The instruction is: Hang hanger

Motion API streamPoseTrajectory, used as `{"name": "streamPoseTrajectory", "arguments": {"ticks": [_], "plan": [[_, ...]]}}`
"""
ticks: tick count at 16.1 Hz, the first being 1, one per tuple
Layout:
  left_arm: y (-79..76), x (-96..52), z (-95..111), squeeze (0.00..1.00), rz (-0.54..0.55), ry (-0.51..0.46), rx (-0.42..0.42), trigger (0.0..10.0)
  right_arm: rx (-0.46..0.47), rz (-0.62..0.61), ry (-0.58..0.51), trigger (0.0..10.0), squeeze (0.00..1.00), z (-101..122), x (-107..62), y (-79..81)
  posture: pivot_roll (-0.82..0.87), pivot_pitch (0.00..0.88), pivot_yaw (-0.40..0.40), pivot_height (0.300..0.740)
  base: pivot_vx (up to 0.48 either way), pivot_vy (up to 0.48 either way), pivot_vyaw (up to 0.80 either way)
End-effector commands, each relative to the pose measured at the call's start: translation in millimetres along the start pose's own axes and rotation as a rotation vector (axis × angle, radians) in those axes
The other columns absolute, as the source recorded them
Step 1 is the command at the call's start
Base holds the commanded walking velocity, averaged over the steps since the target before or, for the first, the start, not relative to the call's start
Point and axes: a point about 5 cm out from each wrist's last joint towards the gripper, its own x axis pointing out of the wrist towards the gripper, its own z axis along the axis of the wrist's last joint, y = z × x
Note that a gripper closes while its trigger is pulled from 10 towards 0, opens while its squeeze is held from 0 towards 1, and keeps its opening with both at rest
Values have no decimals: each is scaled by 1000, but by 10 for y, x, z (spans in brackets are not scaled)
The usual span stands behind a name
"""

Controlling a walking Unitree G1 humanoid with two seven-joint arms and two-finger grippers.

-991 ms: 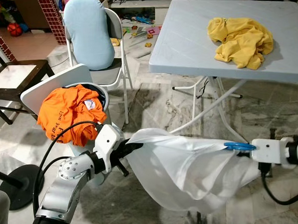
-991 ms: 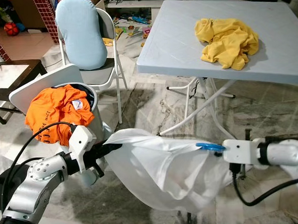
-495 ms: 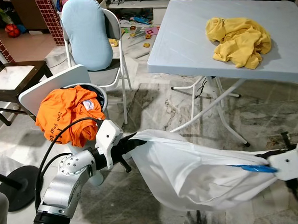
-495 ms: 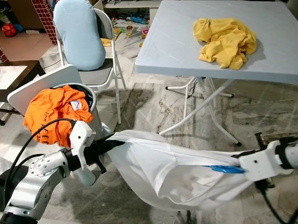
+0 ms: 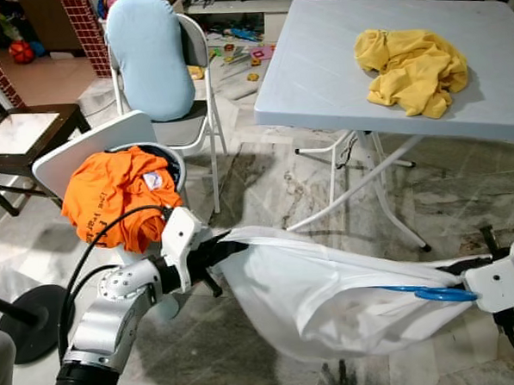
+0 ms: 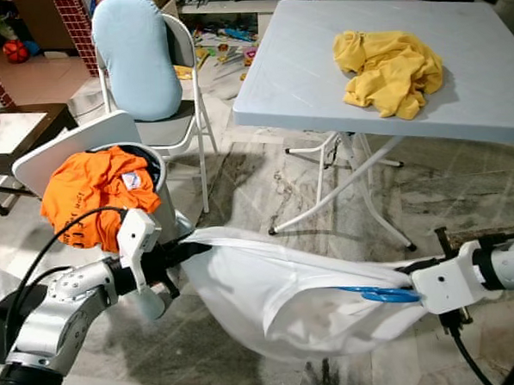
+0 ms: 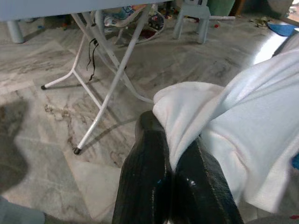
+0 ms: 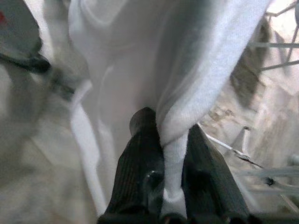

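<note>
Before the tabletop (image 5: 320, 77) carrying a yellow shirt (image 5: 414, 57), left tool (image 5: 224, 247) and right tool (image 6: 417, 281) each pinch the white shirt (image 5: 331, 292); a blue hanger (image 5: 430, 294) lies inside.

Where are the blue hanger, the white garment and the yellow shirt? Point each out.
blue hanger (image 5: 435, 294): left eye view, on its blue bar by the right gripper.
white garment (image 5: 330, 279): left eye view, mid-cloth stretched between the grippers.
yellow shirt (image 6: 388, 60): right eye view, middle of the heap on the table.

head stereo: high, facing down, shared floor | wrists: close on white cloth (image 7: 243, 121)
</note>
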Motion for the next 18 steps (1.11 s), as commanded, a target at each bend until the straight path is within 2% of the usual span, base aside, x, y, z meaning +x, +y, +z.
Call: {"name": "streamPoseTrajectory", "arguments": {"ticks": [1,2,3,6,8,9,10,12,14,17,18], "plan": [[131,-121,-110,0,92,26,-20,0,-7,23,-35,10000,0,100,-146,-83,-71,101,40,740,0,0,0],[117,-116,-205,0,89,55,-32,0,-5,5,-81,10000,0,188,-196,-158,-77,100,40,740,0,0,0],[43,-96,-407,0,57,120,-64,0,-8,-47,-172,10000,0,362,-297,-328,-85,99,39,740,0,0,0],[-154,-62,-548,0,-49,166,-112,0,28,-90,-273,10000,0,494,-381,-437,-88,101,38,740,0,0,0],[-215,-26,-573,0,-76,165,-110,0,51,-94,-297,10000,0,524,-396,-459,-88,101,36,740,0,0,0],[-248,26,-555,235,-75,148,-107,2275,66,-93,-304,10000,0,526,-367,-461,-87,101,36,740,0,0,0],[-200,79,-520,1000,-6,122,-108,10000,77,-86,-304,10000,0,519,-339,-448,-84,100,34,740,0,0,0],[-37,137,-364,1000,164,39,-43,10000,107,-89,-300,10000,0,482,-271,-421,-78,100,31,740,0,0,0],[134,124,-229,1000,322,-8,26,10000,147,-103,-290,10000,0,446,-199,-406,-74,101,31,740,0,0,0],[237,93,-127,1000,405,-55,48,10000,211,-118,-306,10000,0,455,-94,-399,-71,101,33,740,0,0,0],[320,63,-81,1000,482,-72,75,10000,240,-115,-305,10000,0,447,-52,-387,-71,101,34,740,0,0,0]]}}
